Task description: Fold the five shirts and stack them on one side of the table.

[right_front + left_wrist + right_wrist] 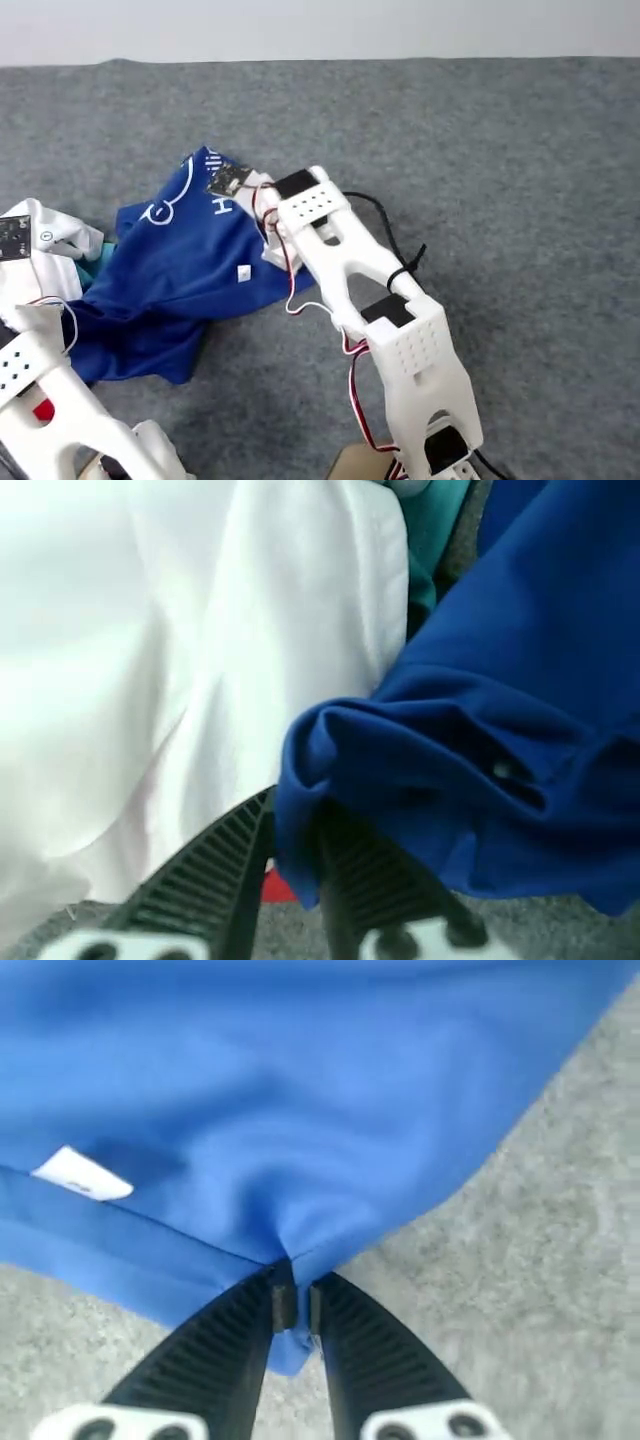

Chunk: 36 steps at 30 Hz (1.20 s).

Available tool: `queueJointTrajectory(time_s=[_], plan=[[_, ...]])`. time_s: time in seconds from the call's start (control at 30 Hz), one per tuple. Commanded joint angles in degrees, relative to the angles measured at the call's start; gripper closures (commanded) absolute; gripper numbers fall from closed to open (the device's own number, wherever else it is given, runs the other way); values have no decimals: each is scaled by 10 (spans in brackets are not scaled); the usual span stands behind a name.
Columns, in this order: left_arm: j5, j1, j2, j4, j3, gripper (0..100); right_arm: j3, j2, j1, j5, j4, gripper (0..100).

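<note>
Grey felt-like tabletop [520,160] fills the scene. At the near edge, left arm [40,400] comes in from the near-left corner and right arm [400,330] from near centre-right. A tan cardboard piece [358,462] sits by the right arm's base.

Left pincer [295,825]: narrow, fingers clamped on a bunched fold of the blue shirt [180,270], cloth squeezed between the ribbed pads. This is at the shirt's near-left part, just beside the white shirt [60,240].

Right pincer [293,1295]: also closed, pinching the blue shirt's edge at a hem, fabric puckered into the tips, bare tabletop just beside the grip. A small white label [80,1175] shows on the cloth near this grip. In the high view the right arm's wrist sits over the shirt's right edge.

Blue shirt lies crumpled and unfolded on the left half of the tabletop, between the two arms, white print [170,200] at its far part. White shirt is at the left edge, touching the blue one and partly under it. A teal garment [92,265] peeks out between white and blue. No folded stack visible.

Farther back is open grey tabletop, then a pale wall [320,25] across the far edge.
</note>
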State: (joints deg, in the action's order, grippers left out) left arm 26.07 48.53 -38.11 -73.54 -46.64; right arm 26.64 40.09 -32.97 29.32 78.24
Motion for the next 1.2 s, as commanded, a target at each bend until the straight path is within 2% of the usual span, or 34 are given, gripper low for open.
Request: queueJointTrajectory(time_s=[0.0,0.1,0.23,0.6,0.83,1.03,1.17], plan=[[-21,3,-13,9,6,995,43,-60,21,-4,30,987],[-30,-4,-14,7,11,995,63,-83,34,-4,54,987],[-51,-27,-14,-37,56,995,87,-116,60,-4,87,987],[-127,-116,-14,-121,261,995,92,-244,147,-4,96,987],[-169,-187,-14,-192,441,995,92,-349,180,-5,91,987],[-194,-208,-14,-194,581,995,92,-443,199,-8,87,987],[-192,-208,-14,-195,608,995,92,-495,218,-8,64,987]])
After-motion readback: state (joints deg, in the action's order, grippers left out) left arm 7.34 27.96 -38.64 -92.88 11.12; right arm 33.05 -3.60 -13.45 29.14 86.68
